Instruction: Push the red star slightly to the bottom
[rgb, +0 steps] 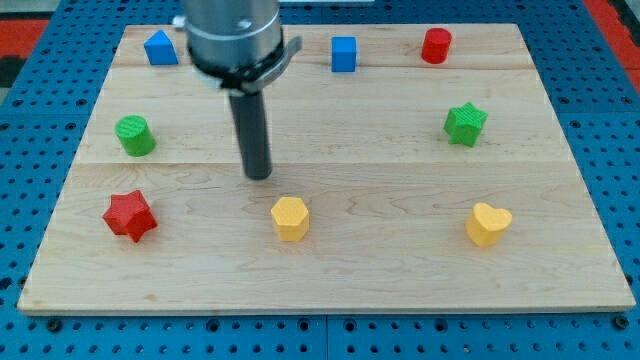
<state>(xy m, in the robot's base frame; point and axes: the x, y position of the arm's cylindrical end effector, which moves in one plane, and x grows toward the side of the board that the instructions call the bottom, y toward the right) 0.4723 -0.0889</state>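
Worktop (330, 290) with my tip (259, 176) set down near its centre, touching no block. The red star (129, 216) lies close to the left edge, toward the bottom-left corner, well apart from the tip and lower than it. The yellow hexagonal block (290, 218) sits just below and right of the tip; the green cylinder (134, 136) stands above the star, near the left edge.

Risks, as I judge them: to press the star toward the bottom edge I must first reach its upper side, and the gap between star and green cylinder is narrow, so a loose approach could knock the cylinder. A straight run from here would strike the star from its right and drive it toward the left edge instead. An off-centre contact on a star point would spin it. Overshoot would send it near the bottom edge.

Hand: none is fitted; the arm ends in a plain rod, so nothing spreads, closes or holds.
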